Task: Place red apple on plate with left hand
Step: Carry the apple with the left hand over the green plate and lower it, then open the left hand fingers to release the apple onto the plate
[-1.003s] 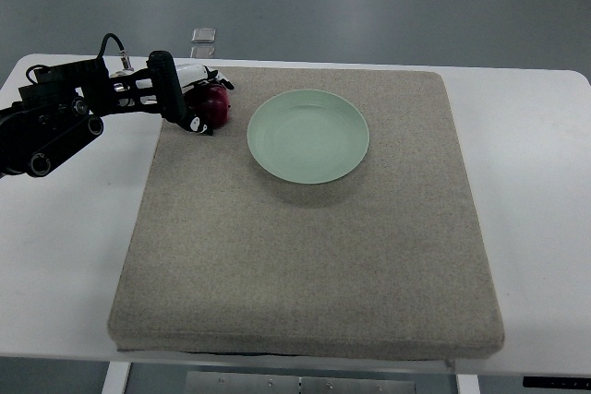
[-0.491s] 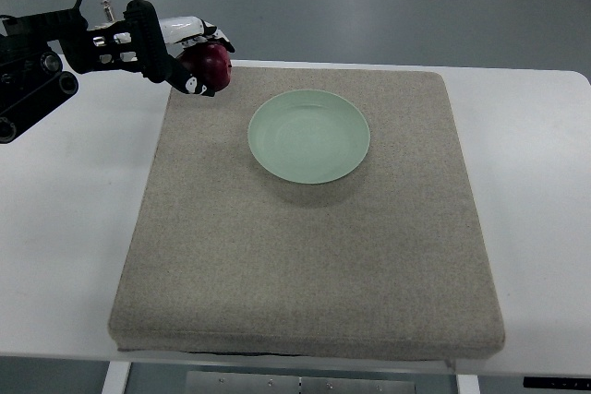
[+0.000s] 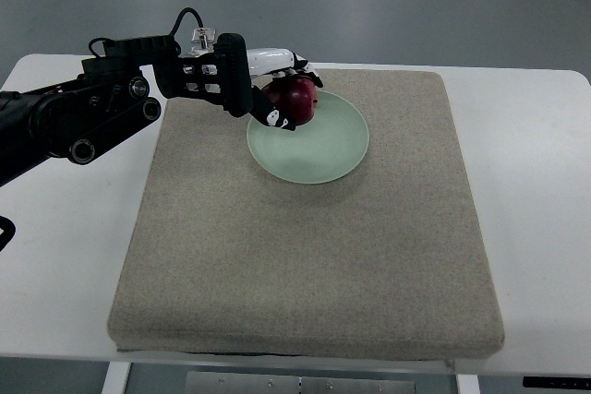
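Note:
My left hand [image 3: 286, 94] reaches in from the left edge and is shut on the red apple [image 3: 298, 99]. The apple hangs over the upper left part of the pale green plate [image 3: 323, 149], which lies on the grey mat [image 3: 305, 256]. I cannot tell whether the apple touches the plate. The black arm [image 3: 102, 113] stretches across the mat's upper left corner. The right arm is out of view.
The mat covers most of the white table [image 3: 536, 182]. A small clear block [image 3: 203, 41] stands at the table's far edge, just behind the arm.
The left hand lifted the apple off the mat's upper left corner, then carried it to the right until it was over the plate's left part.

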